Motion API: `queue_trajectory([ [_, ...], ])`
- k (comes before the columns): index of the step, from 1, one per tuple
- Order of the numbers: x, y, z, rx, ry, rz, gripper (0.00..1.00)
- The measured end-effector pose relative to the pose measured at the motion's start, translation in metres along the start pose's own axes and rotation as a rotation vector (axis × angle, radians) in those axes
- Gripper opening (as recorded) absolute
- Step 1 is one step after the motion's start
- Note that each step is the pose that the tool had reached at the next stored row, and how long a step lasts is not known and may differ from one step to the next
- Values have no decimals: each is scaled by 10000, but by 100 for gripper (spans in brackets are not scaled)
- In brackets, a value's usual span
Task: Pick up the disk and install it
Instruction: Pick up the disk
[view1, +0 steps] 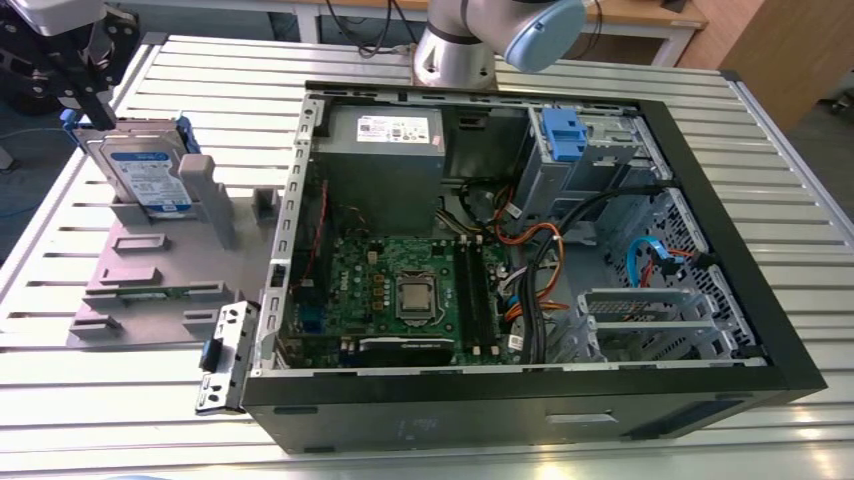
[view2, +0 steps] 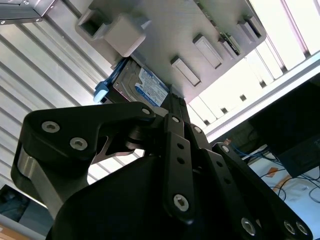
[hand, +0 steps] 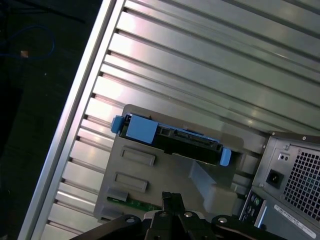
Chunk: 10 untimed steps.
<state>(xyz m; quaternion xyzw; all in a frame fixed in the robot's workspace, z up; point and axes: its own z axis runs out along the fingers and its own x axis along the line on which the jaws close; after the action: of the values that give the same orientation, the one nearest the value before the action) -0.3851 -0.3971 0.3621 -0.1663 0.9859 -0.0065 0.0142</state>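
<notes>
My gripper (view1: 83, 98) hangs at the far end of the exterior view's left, above the slatted metal table (view1: 120, 420); it is pressed together. It grips nothing. Just below it the disk (view1: 144, 170) stands on edge in a slot of the grey fixture plate (view1: 140, 275), label facing outward, blue rails along its sides. In both wrist views the disk (hand: 172, 141) sits ahead of my gripper, apart from it. Farther from my tool, toward the exterior view's right, the open computer case (view1: 534, 385) lies on its side, showing the green motherboard (view1: 400, 285), the grey power supply (view1: 380, 150) and a blue latch (view1: 563, 135).
</notes>
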Motion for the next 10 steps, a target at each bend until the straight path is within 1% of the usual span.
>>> queue_trajectory([
  [10, 0, 0, 0, 0, -1, -96, 11],
])
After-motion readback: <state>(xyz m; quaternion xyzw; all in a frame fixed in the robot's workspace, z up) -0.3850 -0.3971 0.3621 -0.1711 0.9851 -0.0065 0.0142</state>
